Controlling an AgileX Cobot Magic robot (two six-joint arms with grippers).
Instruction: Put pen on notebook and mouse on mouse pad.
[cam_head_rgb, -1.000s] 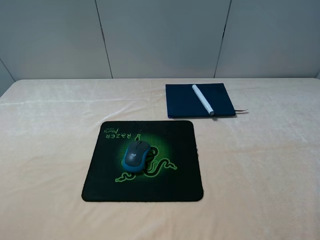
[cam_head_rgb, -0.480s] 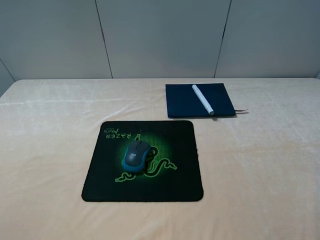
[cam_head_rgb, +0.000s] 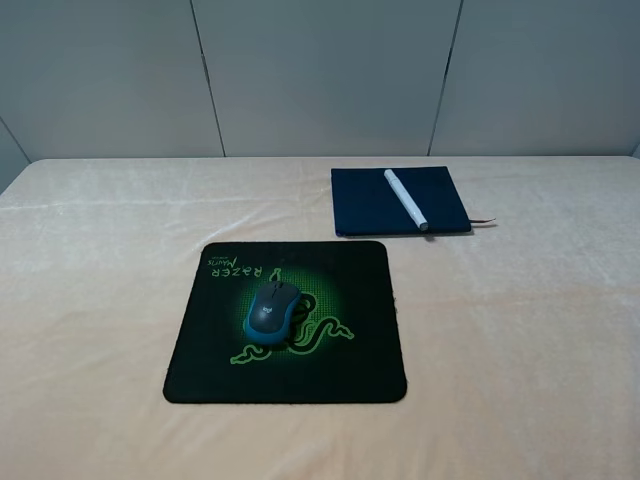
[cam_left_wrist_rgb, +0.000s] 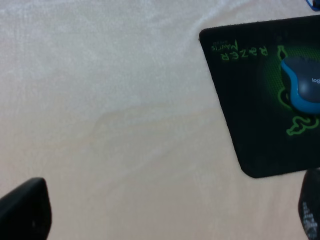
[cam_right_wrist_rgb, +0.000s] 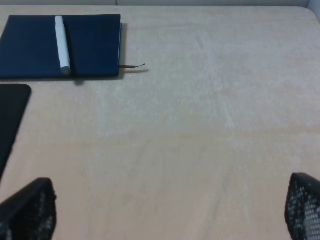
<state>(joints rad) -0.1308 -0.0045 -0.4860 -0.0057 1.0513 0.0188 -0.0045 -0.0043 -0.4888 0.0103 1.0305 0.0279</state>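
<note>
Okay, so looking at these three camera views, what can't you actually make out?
- Both arms: outside the exterior high view.
- Left gripper: left wrist view shows only two finger ends, cut by the frame edge.
- Right gripper: likewise in the right wrist view.
- Mouse: cut off by the left wrist frame edge.
- Mouse pad: only a corner in the right wrist view.
- Small print under the pad's lettering: too small.

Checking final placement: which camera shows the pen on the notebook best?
The right wrist view: the pen lies whole on the notebook, near and sharp. The exterior high view also shows it on the notebook, but farther off. The left wrist view does not show the pen.
</note>
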